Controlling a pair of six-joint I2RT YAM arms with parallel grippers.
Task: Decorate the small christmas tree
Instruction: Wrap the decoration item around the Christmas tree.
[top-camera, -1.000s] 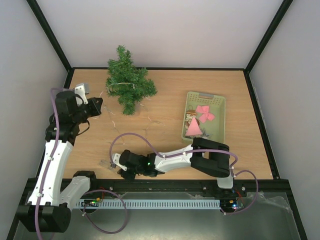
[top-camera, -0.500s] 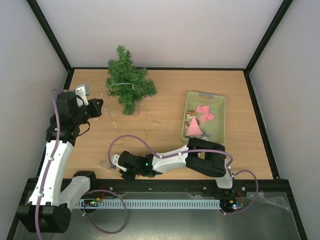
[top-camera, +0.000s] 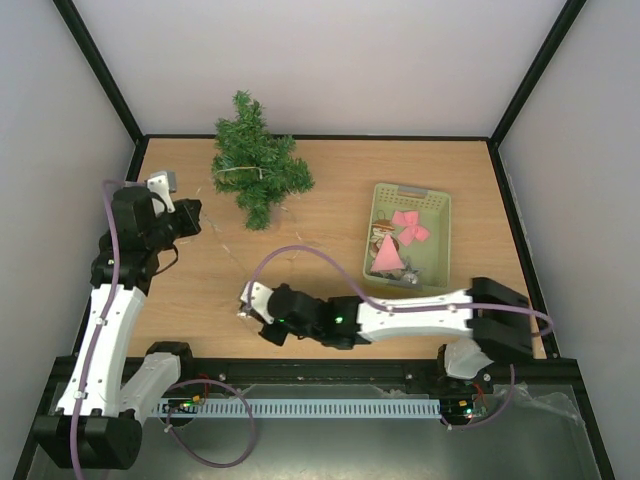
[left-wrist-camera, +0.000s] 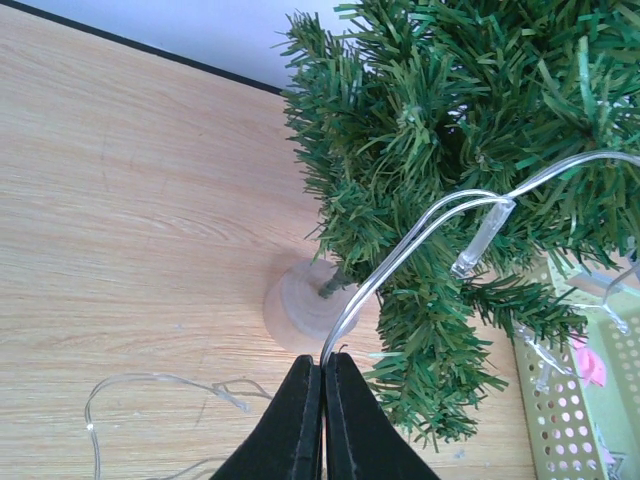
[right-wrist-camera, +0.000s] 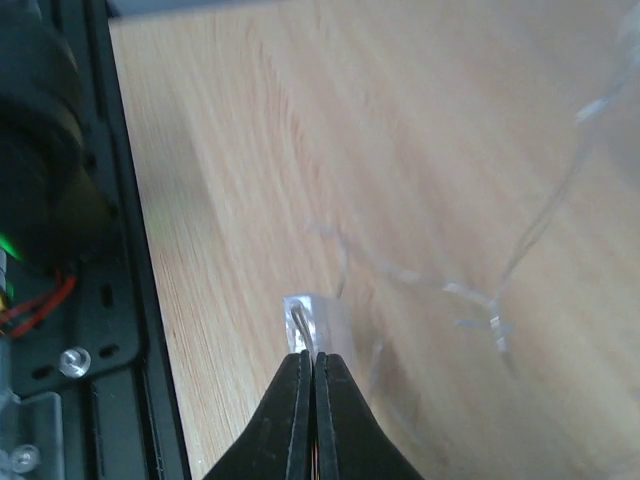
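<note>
The small christmas tree (top-camera: 255, 165) stands at the back left on a round wooden base (left-wrist-camera: 298, 308). A clear light string (top-camera: 241, 172) drapes over its branches and trails across the table. My left gripper (top-camera: 192, 214) is left of the tree, shut on the string's wire (left-wrist-camera: 400, 255) just in front of the base; the tree fills the upper right of the left wrist view (left-wrist-camera: 450, 140). My right gripper (top-camera: 244, 299) is near the front, shut on the wire loop of a small clear box (right-wrist-camera: 318, 318) at the string's other end, held close over the tabletop.
A pale green basket (top-camera: 437, 215) at the right holds a pink bow (top-camera: 408, 226), a pink cone and other ornaments. Its corner shows in the left wrist view (left-wrist-camera: 560, 400). Loose string lies on the wood (right-wrist-camera: 470, 295). The black front rail (right-wrist-camera: 95, 300) is beside the right gripper.
My right arm has stretched out and its gripper has moved back and to the right from the front edge, taking the clear box with it. My left gripper has shifted slightly left.
</note>
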